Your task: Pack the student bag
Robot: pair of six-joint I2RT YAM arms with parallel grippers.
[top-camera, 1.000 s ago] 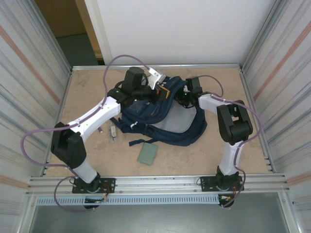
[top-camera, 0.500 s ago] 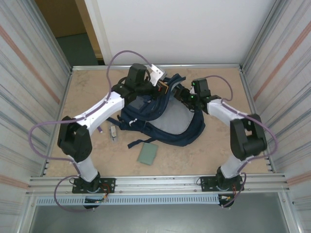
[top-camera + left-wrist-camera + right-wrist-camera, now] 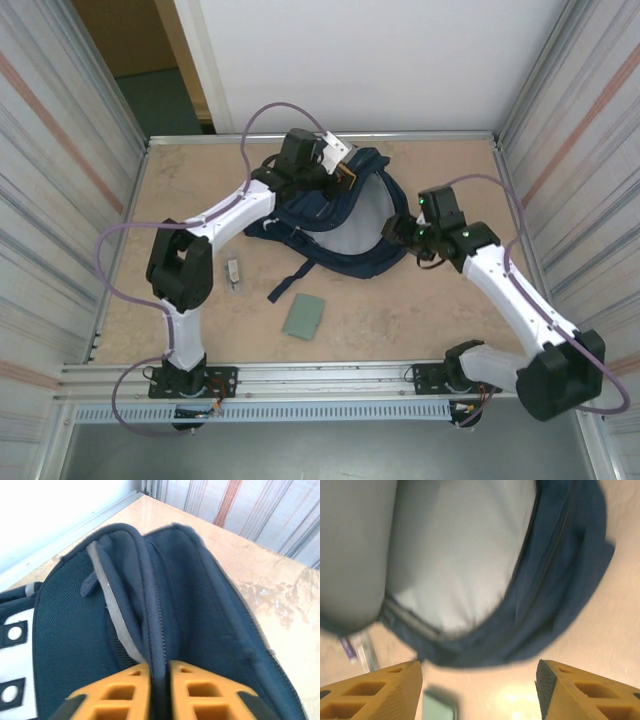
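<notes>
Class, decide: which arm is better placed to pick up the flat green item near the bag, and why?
Right, probably. The right gripper is open and empty, and its wrist view shows the green item; the left gripper pinches the rim of the student bag.

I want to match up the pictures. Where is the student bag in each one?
Top external: student bag lies at the far middle of the table, between the arms.
Left wrist: student bag across the middle, its edge pinched in the left tool.
Right wrist: student bag across the top, above the open right tool.
Shared landmark: the tan table under it.
</notes>
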